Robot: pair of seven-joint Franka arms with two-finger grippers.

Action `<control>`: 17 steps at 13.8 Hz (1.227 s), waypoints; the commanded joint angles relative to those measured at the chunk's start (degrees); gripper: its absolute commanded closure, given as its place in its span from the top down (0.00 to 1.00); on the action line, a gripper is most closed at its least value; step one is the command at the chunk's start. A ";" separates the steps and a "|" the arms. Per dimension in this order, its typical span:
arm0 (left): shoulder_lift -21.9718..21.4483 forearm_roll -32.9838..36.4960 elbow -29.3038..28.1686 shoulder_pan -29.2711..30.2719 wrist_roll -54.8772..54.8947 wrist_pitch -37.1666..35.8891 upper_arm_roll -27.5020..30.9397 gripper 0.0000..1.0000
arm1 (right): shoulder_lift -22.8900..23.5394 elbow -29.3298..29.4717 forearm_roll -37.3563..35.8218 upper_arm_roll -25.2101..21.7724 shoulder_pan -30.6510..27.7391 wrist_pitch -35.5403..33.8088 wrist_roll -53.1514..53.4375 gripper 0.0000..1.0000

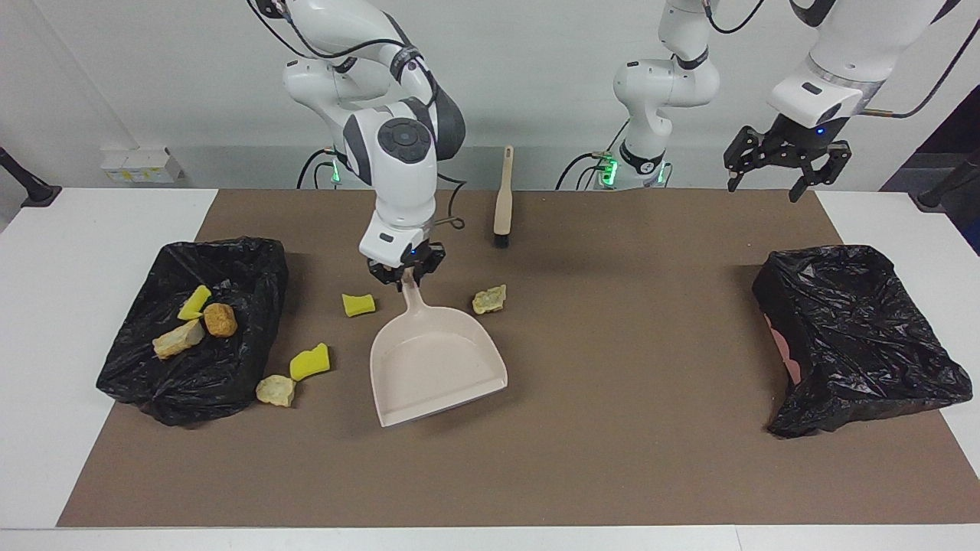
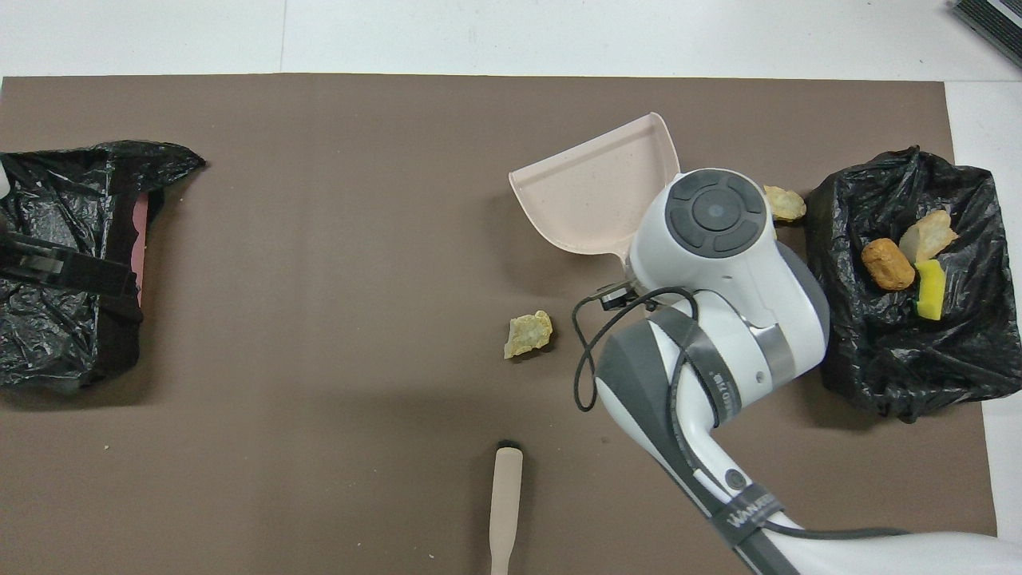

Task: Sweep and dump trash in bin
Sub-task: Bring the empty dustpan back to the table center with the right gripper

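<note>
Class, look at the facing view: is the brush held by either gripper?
No: the brush lies alone on the mat near the robots, while the right gripper holds the dustpan and the left gripper hangs empty.

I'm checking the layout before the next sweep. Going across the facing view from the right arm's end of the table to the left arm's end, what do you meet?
Black-lined bin holding scraps → yellow sponge piece on the mat → dustpan → second black-lined bin. Things that overlap these in the order are left out.
</note>
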 commanded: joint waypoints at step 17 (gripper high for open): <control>-0.47 0.57 0.41 0.48 -0.03 -1.76 -0.57 1.00 | 8.47 10.09 5.94 -0.21 8.65 -0.61 19.34 1.00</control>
